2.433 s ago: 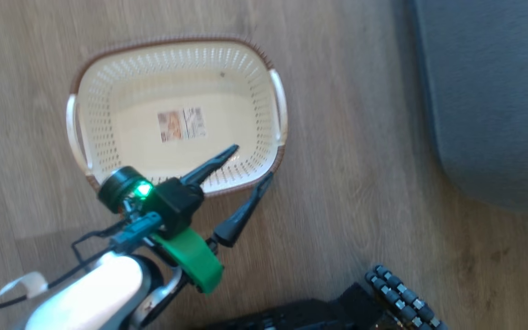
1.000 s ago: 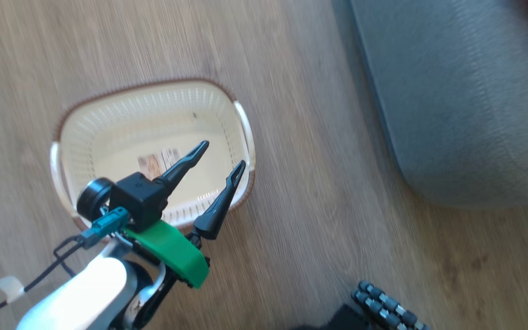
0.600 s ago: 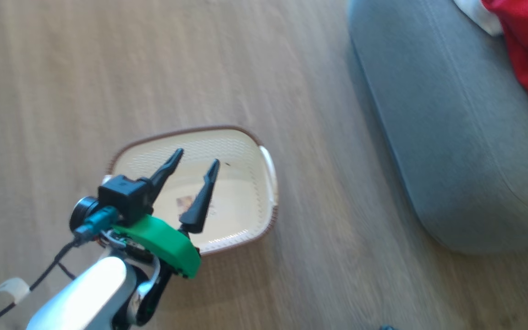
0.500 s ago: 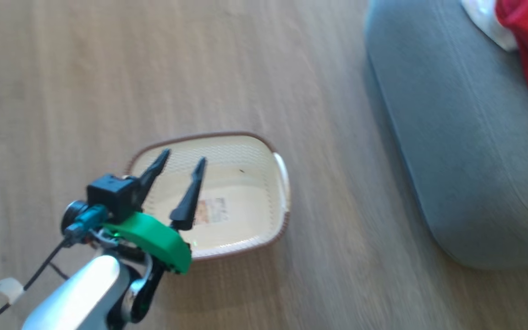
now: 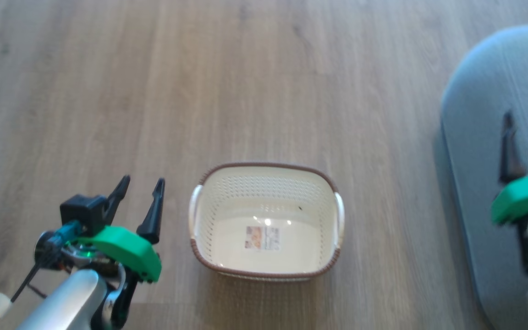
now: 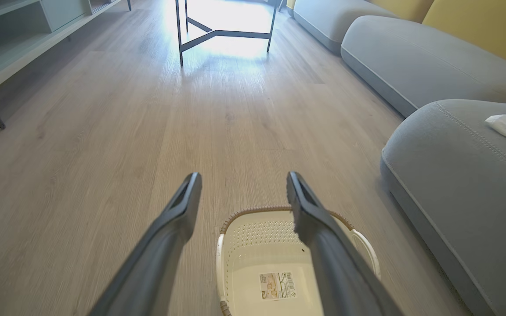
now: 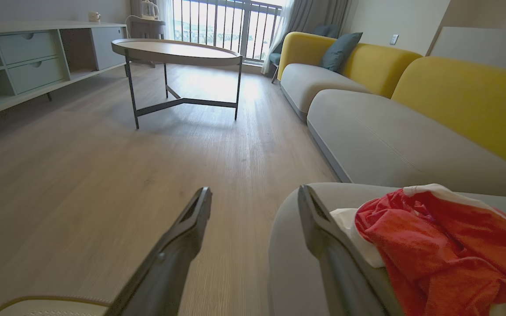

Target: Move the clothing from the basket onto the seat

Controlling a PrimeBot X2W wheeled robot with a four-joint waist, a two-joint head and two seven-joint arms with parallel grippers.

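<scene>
The cream basket (image 5: pixel 264 165) stands on the wood floor with nothing in it but a label sticker. My left gripper (image 5: pixel 141 182) hangs open and empty just left of it; in the left wrist view its fingers (image 6: pixel 243 184) straddle the basket's far rim (image 6: pixel 262 211). On the grey seat (image 7: pixel 288 245) lies the red clothing (image 7: pixel 446 237) with a white piece (image 6: pixel 505 125) beside it. My right gripper (image 7: pixel 254 196) is open and empty over the seat's rounded end, its right finger close to the clothing. In the head view the right arm is blurred over the seat (image 5: pixel 475 160).
Beyond the seat runs a long grey sofa with yellow backs (image 7: pixel 367 127). An oval coffee table on thin metal legs (image 7: pixel 178 52) stands further along the wood floor (image 6: pixel 103 131). A low shelf unit (image 7: pixel 16 66) lines the left wall.
The head camera has swung, so the basket now sits mid-picture. My left gripper has gone from above the basket to its left side, still open. The right arm has come into the head view.
</scene>
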